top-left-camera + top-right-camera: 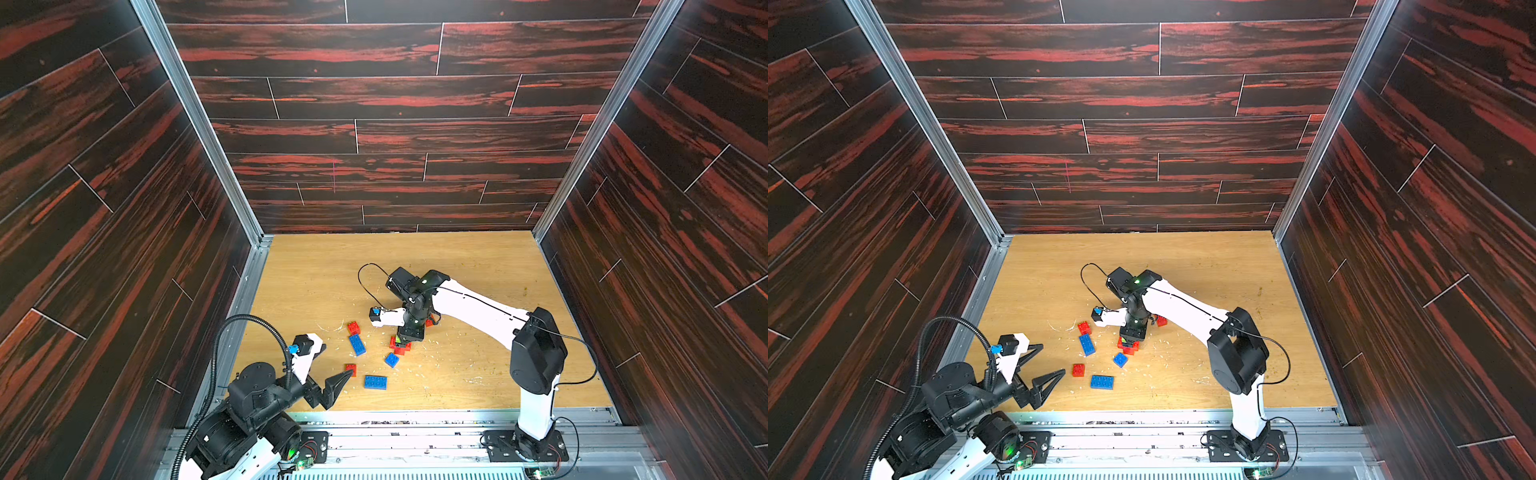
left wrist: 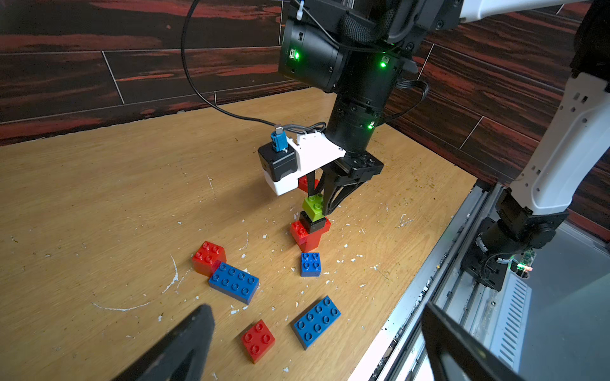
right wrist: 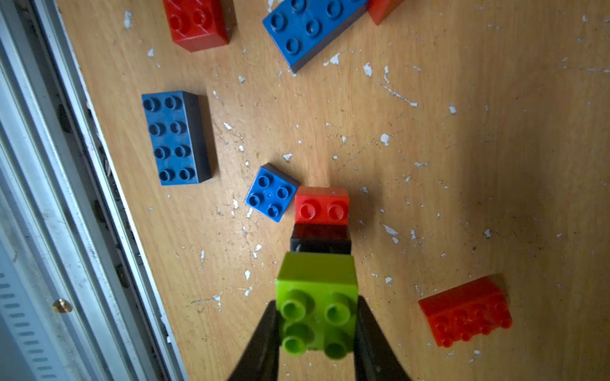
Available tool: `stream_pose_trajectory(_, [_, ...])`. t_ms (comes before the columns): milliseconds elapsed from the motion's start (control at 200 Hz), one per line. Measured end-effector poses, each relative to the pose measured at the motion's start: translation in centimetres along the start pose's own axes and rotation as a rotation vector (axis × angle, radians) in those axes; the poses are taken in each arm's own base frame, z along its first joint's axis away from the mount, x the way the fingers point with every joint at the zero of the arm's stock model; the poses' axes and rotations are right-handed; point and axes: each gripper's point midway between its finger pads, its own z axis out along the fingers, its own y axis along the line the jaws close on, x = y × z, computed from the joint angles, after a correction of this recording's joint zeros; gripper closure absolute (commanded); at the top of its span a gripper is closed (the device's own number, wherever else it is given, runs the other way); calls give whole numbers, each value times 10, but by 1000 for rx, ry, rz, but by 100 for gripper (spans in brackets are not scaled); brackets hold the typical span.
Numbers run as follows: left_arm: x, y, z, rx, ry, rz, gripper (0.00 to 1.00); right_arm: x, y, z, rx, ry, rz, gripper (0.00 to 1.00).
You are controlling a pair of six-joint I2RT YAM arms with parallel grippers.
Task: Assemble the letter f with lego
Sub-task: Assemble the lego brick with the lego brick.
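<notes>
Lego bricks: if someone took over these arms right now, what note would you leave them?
Right pincer: shut on the lime green brick, which tops a black brick on a red base.
Left pincer: open, empty, near the front edge.
Loose on the table: three blue bricks, three red bricks.
Done: a short upright stack.
Left: the F's arms.

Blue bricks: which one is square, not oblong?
The small blue brick beside the stacked tower: four studs. The blue oblong by the red brick and the blue oblong near the table edge each show eight.
</notes>
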Motion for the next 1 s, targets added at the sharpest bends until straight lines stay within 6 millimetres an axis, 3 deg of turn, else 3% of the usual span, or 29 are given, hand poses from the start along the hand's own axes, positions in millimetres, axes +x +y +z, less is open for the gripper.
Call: stream_pose_trajectory(1002, [0,0,0,0,0,0,0,2,-2,8,-16,48,-4,85])
